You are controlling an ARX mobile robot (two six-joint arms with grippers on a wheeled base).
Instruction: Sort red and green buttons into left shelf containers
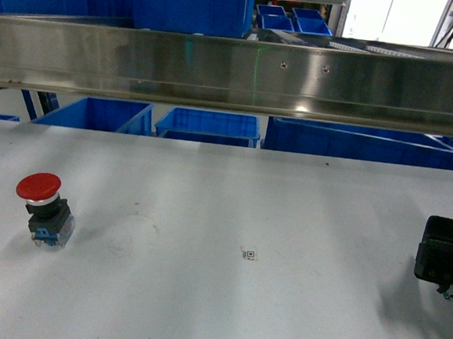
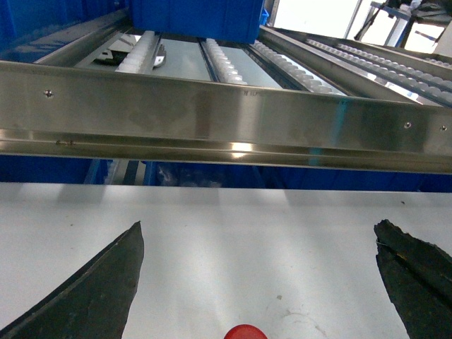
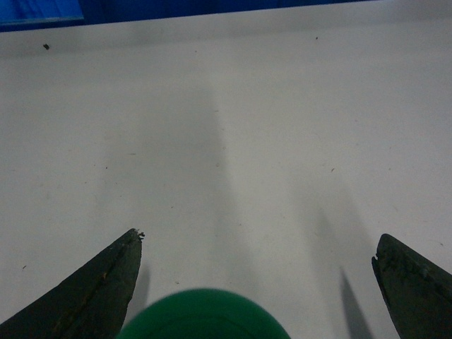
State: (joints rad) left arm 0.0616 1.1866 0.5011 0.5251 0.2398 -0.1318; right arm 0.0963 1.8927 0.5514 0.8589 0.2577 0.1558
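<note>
Closing on each cap looked like the step in hand, and doing it well meant dropping lower first, so the fingers met the squared black body rather than a rounded top. The left gripper stood wide, its dark tapered fingers spread either side of the red button, whose cap just showed at the bottom edge of that wrist view. The right gripper was equally wide, with the green button between and behind its fingertips; only a smooth green dome showed, so its body could not be judged.

From the head camera the red button stood upright on the left of the table: a wide glossy mushroom cap, a silver collar, a black body, a bluish base. It sat squat and steady on its base. The table was matte white, faintly scuffed. A brushed steel rail crossed above, and bright blue bins with smooth plastic walls lay behind it.
</note>
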